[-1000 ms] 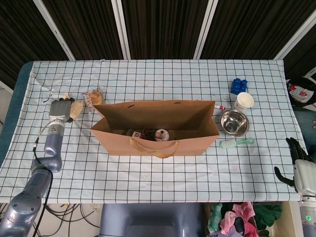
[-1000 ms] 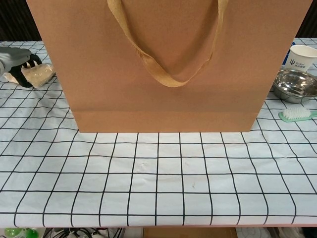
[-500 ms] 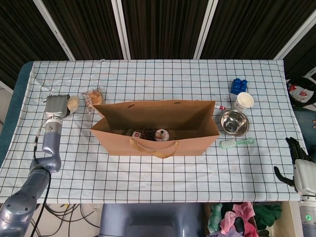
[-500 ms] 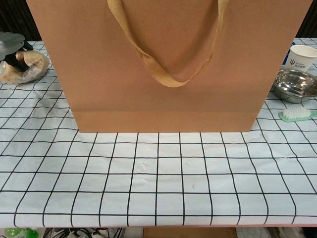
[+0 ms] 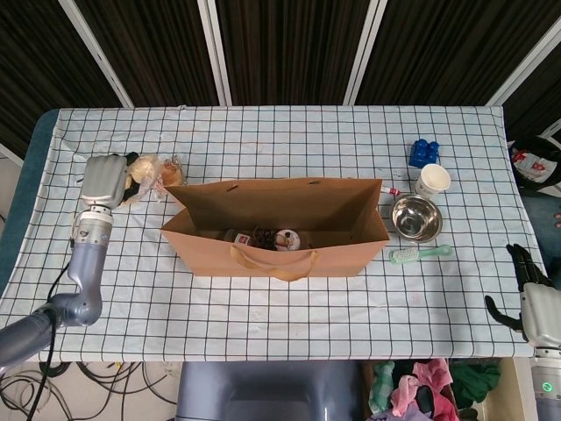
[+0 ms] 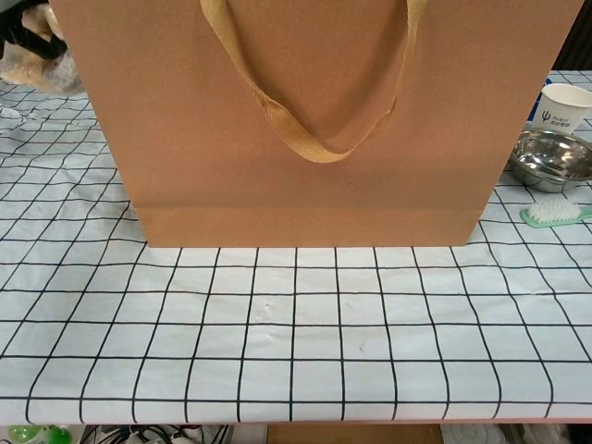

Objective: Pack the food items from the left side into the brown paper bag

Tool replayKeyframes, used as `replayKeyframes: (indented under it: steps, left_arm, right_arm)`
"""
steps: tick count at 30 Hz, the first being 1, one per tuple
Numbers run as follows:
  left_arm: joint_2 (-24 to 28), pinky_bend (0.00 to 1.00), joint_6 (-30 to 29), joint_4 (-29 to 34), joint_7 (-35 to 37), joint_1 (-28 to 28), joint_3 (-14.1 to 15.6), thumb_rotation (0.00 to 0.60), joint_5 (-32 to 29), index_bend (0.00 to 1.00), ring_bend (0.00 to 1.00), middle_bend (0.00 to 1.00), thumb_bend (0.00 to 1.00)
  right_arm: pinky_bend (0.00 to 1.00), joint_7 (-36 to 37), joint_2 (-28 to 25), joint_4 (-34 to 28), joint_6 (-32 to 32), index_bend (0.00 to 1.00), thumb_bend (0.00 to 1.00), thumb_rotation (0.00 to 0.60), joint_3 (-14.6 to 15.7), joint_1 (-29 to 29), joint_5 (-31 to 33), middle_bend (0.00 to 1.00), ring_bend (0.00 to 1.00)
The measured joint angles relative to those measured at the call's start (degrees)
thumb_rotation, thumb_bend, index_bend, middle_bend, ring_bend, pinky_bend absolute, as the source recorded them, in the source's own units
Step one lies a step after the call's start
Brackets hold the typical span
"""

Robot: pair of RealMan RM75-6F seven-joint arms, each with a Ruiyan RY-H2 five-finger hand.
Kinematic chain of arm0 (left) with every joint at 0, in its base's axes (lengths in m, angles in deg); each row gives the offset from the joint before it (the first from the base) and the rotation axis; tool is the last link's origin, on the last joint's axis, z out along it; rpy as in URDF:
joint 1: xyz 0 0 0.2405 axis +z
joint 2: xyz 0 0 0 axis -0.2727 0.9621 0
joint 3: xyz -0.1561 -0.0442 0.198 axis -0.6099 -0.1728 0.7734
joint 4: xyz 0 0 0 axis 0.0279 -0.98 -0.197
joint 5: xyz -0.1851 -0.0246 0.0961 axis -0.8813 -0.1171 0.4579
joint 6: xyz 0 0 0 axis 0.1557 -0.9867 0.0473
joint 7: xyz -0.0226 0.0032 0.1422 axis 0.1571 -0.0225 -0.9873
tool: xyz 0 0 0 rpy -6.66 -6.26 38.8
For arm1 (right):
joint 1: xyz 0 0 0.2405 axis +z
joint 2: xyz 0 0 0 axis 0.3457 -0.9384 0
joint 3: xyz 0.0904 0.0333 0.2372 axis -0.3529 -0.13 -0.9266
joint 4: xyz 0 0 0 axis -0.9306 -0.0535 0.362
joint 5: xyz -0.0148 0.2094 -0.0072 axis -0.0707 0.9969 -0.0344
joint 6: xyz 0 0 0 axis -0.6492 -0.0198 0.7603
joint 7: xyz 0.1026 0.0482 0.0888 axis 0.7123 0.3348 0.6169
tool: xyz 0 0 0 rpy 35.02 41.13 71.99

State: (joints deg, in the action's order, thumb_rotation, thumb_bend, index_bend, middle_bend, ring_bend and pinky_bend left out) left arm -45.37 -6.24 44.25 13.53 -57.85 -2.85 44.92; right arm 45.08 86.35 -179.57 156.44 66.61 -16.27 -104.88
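Observation:
The brown paper bag [image 5: 276, 226] stands open at mid-table, with several wrapped food items [image 5: 263, 237] inside; in the chest view the bag [image 6: 296, 120] fills most of the frame. My left hand [image 5: 105, 180] holds a clear-wrapped bread roll [image 5: 140, 174] lifted off the cloth, just left of the bag's left end. The chest view shows that hand [image 6: 20, 23] and the roll [image 6: 46, 67] at the top left corner. A second wrapped pastry [image 5: 168, 171] lies on the table beside it. My right hand [image 5: 529, 289] hangs off the table's right front corner, holding nothing.
Right of the bag are a steel bowl [image 5: 415, 217], a white paper cup [image 5: 432, 180], a blue toy block [image 5: 424, 152] and a green scrubbing brush. The checked tablecloth [image 5: 280, 316] covers the table. Clothes lie in a box below the front edge.
My left hand has risen with the wrapped roll and moved right, toward the bag's left end. The right hand has not moved.

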Motion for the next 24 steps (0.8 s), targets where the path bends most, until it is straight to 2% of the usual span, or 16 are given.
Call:
replayKeyframes:
  steps: [4, 7, 10, 18, 24]
  left_arm:
    - [6.68, 0.68, -5.42, 17.29, -2.94, 1.73, -1.87, 0.6, 0.95, 0.58, 0.52, 0.64, 0.6]
    - [10.29, 0.68, -10.83, 27.23, -5.01, 2.56, -3.38, 0.6, 3.58, 0.58, 0.52, 0.64, 0.6]
    - [12.86, 0.68, -16.1, 34.0, -8.25, 3.02, -4.89, 0.6, 6.16, 0.58, 0.52, 0.64, 0.6]
    - [15.28, 0.68, -22.11, 43.15, -17.91, 2.67, -7.71, 0.6, 7.45, 0.59, 0.52, 0.63, 0.6]
    - [15.64, 0.67, -23.07, 47.86, -17.11, 1.42, -9.08, 0.6, 9.23, 0.6, 0.51, 0.63, 0.6]
  right_arm:
    - [0.28, 0.03, -0.01, -0.04, 0.04, 0.03, 0.27, 0.6, -0.01, -0.02, 0.02, 0.05, 0.16]
    - [0.28, 0.27, -0.04, -0.04, -0.03, 0.03, 0.27, 0.6, -0.05, -0.03, 0.11, 0.05, 0.16]
    - [0.28, 0.32, -0.04, 0.0, -0.03, 0.03, 0.27, 0.6, -0.01, -0.01, -0.05, 0.05, 0.16]
    - [0.28, 0.68, -0.01, 0.12, -0.11, 0.03, 0.27, 0.6, -0.06, 0.1, -0.19, 0.05, 0.16]
    - [0.28, 0.86, -0.01, 0.28, -0.03, 0.03, 0.27, 0.6, -0.21, 0.07, 0.05, 0.05, 0.16]
